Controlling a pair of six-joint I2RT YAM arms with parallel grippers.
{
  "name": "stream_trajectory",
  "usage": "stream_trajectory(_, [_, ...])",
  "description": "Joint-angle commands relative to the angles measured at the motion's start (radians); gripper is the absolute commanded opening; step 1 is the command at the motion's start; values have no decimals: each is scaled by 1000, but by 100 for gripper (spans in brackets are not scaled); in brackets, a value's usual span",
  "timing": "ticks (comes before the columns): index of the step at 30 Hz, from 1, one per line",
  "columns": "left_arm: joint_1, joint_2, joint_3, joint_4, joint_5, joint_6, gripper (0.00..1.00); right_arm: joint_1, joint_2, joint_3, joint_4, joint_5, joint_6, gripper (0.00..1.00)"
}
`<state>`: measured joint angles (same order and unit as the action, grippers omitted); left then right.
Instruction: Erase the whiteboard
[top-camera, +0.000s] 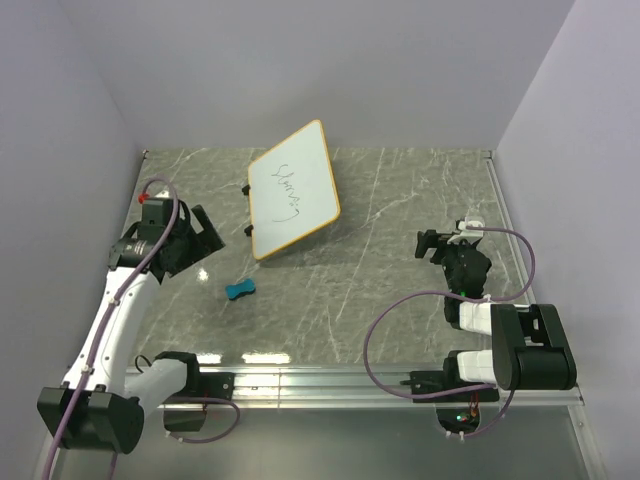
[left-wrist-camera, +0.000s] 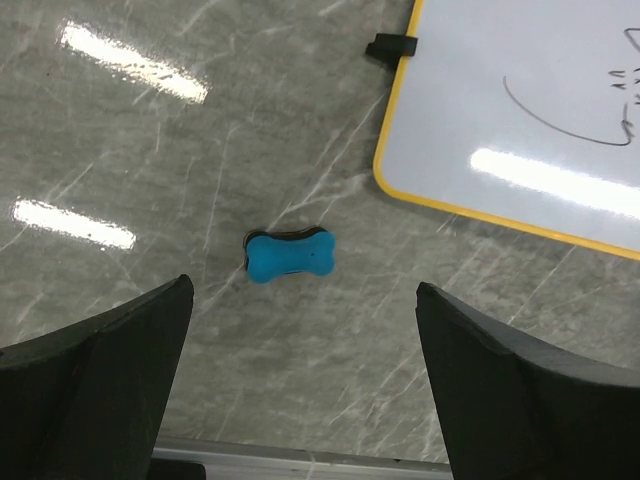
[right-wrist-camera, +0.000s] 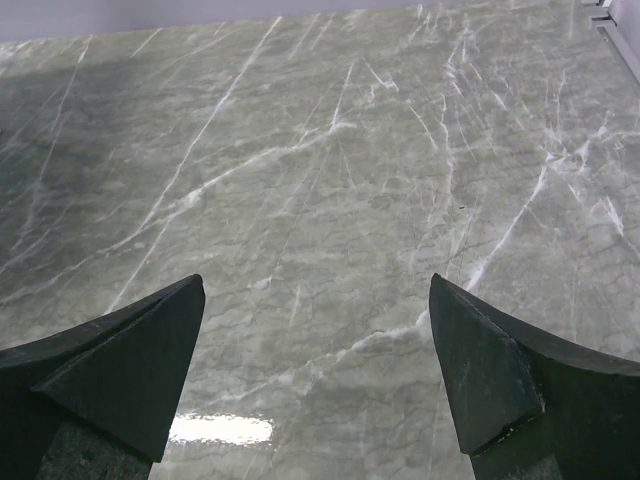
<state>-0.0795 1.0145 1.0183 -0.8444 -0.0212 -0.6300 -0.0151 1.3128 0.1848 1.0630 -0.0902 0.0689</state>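
Your left fingers (left-wrist-camera: 120, 350) and right fingers (right-wrist-camera: 520, 370) stand spread, holding nothing. On the worktop (top-camera: 400, 200) the scribbled whiteboard (top-camera: 292, 188) lies upper centre of the top view, with the blue eraser (left-wrist-camera: 290, 257) lower left of it. Pickup looks like the step in hand, so you would need to lower the left fingers around the eraser.

Probably a robot lab: marble-patterned table (top-camera: 390, 200) boxed by plain walls (top-camera: 400, 70).

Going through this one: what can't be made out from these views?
Scribble on the whiteboard: too small to read in the top view; cut off by the right edge in the left wrist view.
Most of the whiteboard: cropped by top and right edges, left wrist view.
Right wrist view: shows only table; whiteboard and eraser lie outside it.
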Motion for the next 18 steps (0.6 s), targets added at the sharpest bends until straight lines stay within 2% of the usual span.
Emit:
stream_trajectory(1, [-3, 5, -3, -13, -7, 15, 99, 7, -17, 25, 58, 17, -12, 100])
stream_trajectory(9, [-28, 39, -35, -35, 12, 3, 99, 7, -15, 25, 57, 17, -12, 100])
stream_trajectory(13, [-42, 88, 0, -32, 12, 10, 98, 10, -23, 31, 61, 56, -3, 100])
stream_trajectory(16, [-46, 130, 46, -32, 12, 15, 98, 10, -124, 255, -442, 226, 84, 100])
stream_trajectory(17, [-48, 139, 57, -32, 13, 15, 98, 10, -104, 442, -752, 271, 138, 100])
stream_trajectory(18, [-51, 145, 74, -27, 12, 16, 97, 10, -83, 532, -881, 268, 152, 100])
